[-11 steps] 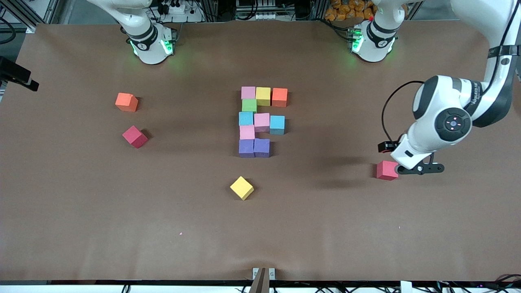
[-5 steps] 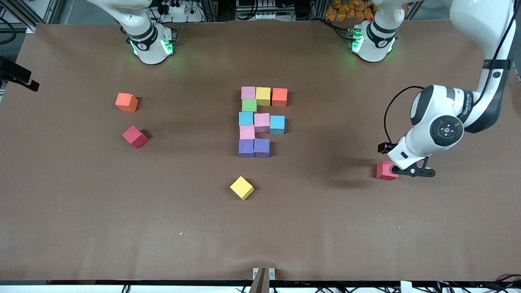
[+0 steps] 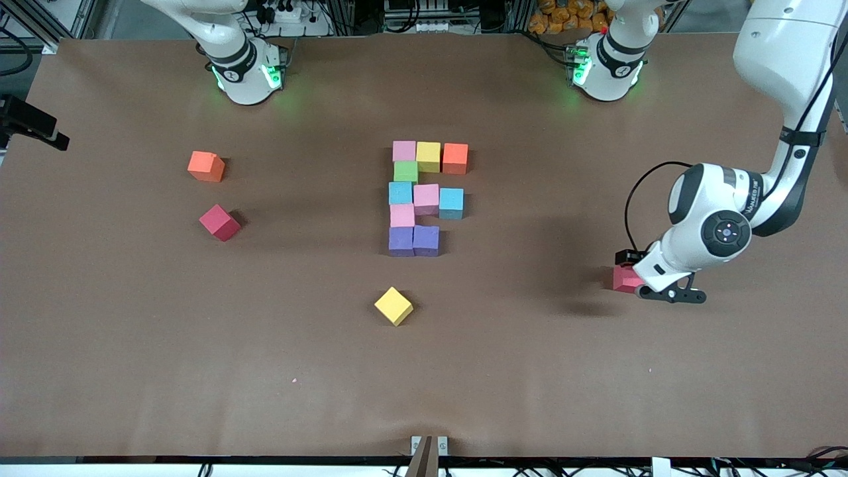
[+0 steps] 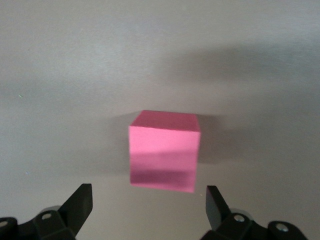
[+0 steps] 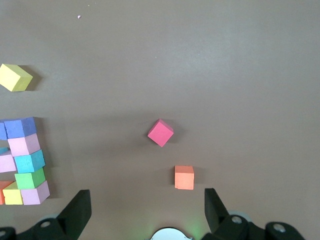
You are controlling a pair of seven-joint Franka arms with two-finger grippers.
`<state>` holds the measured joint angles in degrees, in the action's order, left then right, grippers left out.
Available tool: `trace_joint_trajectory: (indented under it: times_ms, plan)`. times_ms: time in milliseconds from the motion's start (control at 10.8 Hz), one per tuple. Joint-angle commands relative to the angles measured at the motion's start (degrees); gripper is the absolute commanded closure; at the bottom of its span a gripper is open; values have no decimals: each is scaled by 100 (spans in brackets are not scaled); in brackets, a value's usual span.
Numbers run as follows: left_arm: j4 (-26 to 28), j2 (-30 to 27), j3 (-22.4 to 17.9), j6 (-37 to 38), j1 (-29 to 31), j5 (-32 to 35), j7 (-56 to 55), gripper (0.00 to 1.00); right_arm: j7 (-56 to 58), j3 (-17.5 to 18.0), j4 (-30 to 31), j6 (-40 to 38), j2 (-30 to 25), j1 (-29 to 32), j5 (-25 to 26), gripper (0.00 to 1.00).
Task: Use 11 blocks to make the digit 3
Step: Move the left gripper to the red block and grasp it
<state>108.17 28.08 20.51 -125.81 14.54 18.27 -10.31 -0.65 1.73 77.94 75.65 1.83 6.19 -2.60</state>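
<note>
The digit 3 figure is built of several blocks mid-table, its purple row nearest the front camera. A red-pink block lies toward the left arm's end. My left gripper hangs low over it and hides part of it. In the left wrist view this block lies just ahead of the open left gripper, not between the fingers. My right gripper is open and empty, high above the table near its base. Loose blocks: yellow, red, orange.
In the right wrist view, the red block, orange block and yellow block lie apart on the brown table cover. The figure is at that view's edge. My dark right gripper juts in at the right arm's end.
The left arm has come down and shifted toward the red-pink block, so its hand now covers part of it. No block has moved.
</note>
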Motion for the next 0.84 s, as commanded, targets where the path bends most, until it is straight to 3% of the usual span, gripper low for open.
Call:
trace_joint_trajectory:
  times_ms: [0,743]
  plan:
    - [-112,162,41,-83,101,36,-32,0,-93,-15,-42,-7,20,-48,-91,0]
    - [-462,548,32,-93,22,-307,-164,0,-93,-15,-33,-6,37,-48,-91,0]
